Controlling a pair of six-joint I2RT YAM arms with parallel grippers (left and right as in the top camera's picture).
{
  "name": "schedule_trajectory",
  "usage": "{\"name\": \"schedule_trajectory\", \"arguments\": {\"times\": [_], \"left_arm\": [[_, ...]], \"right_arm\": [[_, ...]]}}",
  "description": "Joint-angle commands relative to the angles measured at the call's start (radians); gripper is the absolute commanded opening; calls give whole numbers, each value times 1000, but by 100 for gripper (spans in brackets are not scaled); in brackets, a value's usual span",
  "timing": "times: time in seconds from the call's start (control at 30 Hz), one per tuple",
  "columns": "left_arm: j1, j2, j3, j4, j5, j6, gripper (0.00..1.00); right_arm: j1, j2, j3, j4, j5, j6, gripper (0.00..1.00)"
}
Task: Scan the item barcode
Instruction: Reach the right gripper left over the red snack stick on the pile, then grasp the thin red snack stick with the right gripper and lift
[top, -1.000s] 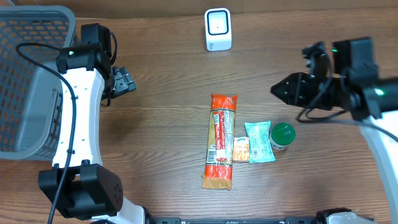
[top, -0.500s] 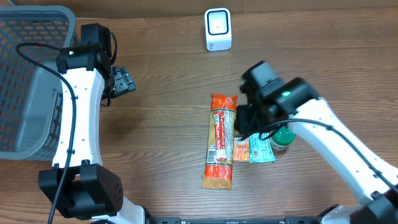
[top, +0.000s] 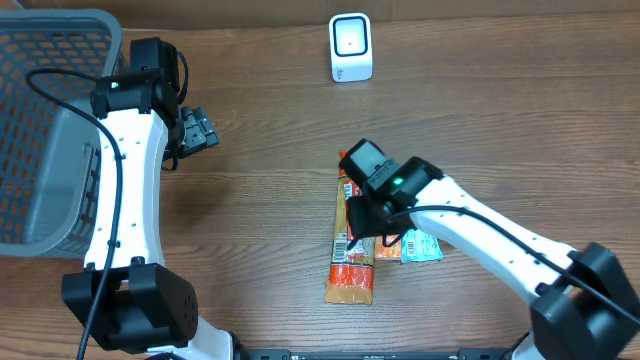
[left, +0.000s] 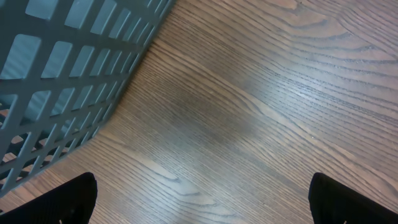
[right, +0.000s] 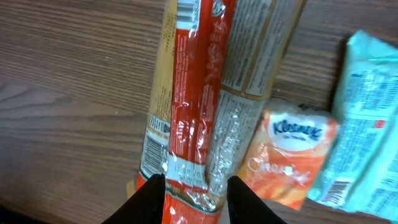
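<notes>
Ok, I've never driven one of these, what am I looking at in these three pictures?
A robot's left arm and right arm work at a wooden table. One picture looks down from above; the other two come from cameras on each wrist. On the table lie a long red-and-tan snack pack, an orange Kleenex packet, a teal packet, a white scanner and a grey basket. The left pincer is open and empty near the basket. The right pincer is above the long pack; it does not grip it yet.
</notes>
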Motion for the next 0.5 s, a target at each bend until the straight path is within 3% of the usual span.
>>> {"name": "schedule_trajectory", "arguments": {"times": [0.0,0.47], "left_arm": [[2,3,22,-2,1,22,100],[2,3,22,-2,1,22,100]], "right_arm": [[27,32,-7,13,21,31,35],[68,77,-7,6,70,135,32]]}}
